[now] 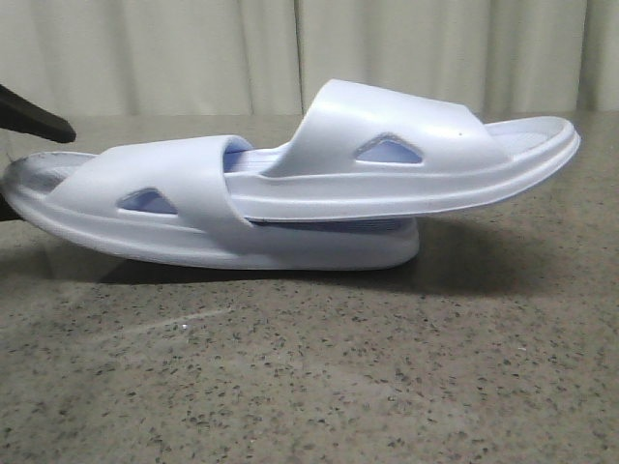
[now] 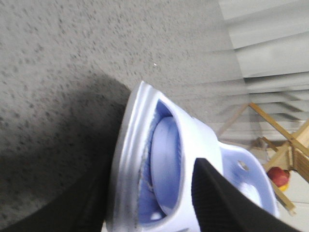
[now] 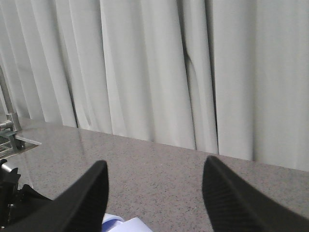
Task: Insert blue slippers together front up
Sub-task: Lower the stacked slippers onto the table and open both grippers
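Note:
The two blue slippers lie nested on the speckled table. The lower slipper (image 1: 193,227) rests on the table with its toe to the left. The upper slipper (image 1: 416,155) is pushed under the lower one's strap and sticks out to the right, its end raised off the table. My left gripper (image 2: 154,198) straddles the lower slipper's (image 2: 145,159) toe. One finger (image 2: 227,203) lies on its top side and the other on its sole. One black finger (image 1: 34,116) shows at the left edge of the front view. My right gripper (image 3: 154,193) is open and empty, above a corner of a slipper (image 3: 128,224).
A pale curtain (image 1: 290,48) hangs behind the table. A wooden frame (image 2: 285,140) and a red object (image 2: 276,175) stand beyond the table in the left wrist view. A metal fixture (image 3: 9,135) sits at the table's edge in the right wrist view.

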### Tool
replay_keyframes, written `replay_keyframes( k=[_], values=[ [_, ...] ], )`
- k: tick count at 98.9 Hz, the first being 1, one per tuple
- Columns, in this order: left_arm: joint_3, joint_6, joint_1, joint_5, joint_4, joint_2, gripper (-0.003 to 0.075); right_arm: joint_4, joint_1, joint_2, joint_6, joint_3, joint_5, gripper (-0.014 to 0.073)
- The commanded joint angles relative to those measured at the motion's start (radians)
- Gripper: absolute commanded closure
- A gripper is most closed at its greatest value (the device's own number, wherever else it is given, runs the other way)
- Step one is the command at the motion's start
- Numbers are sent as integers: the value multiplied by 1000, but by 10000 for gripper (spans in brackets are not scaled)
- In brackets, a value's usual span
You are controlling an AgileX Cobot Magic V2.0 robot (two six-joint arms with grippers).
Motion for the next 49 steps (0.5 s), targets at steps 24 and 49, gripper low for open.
replay_keyframes(
  k=[24, 49],
  values=[
    [-36, 168, -6, -80, -79, -13, 387, -9, -8, 7, -8, -35, -75, 228],
    [-83, 368, 35, -123, -79, -15, 387, -9, -8, 7, -8, -35, -73, 228]
  ],
)
